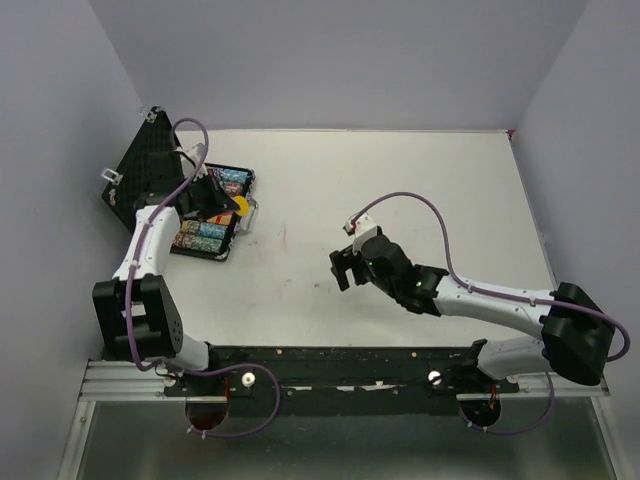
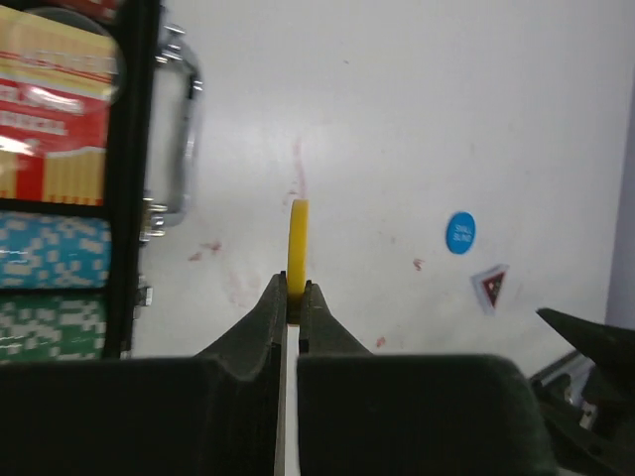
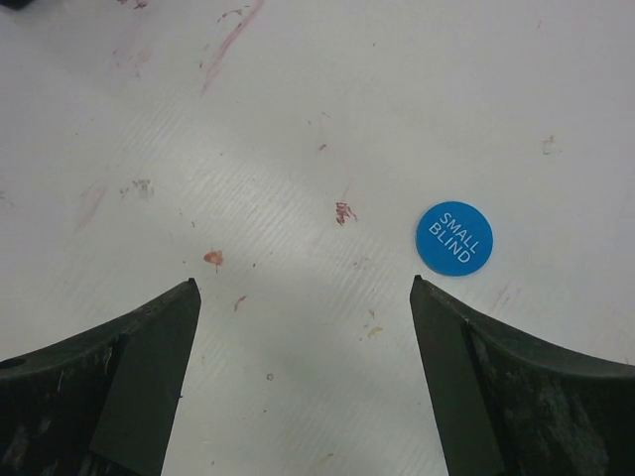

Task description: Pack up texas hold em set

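The black hinged case (image 1: 205, 245) lies open at the far left, its lid (image 1: 150, 165) raised and rows of coloured chips (image 2: 50, 258) inside. My left gripper (image 1: 228, 205) is shut on a yellow disc (image 2: 298, 243), held edge-on just right of the case's silver handle (image 2: 179, 139); the disc also shows in the top view (image 1: 241, 205). A blue "SMALL BLIND" disc (image 3: 454, 238) lies flat on the table, just beyond the right fingertip of my open, empty right gripper (image 3: 303, 288). A dark triangular token (image 2: 491, 288) lies near the blue disc (image 2: 460, 232). Dice and white disc are out of view.
The white table (image 1: 420, 190) carries faint red marks. Grey walls close the left, back and right sides. My right arm (image 1: 480, 300) stretches from the near right corner towards the table's middle.
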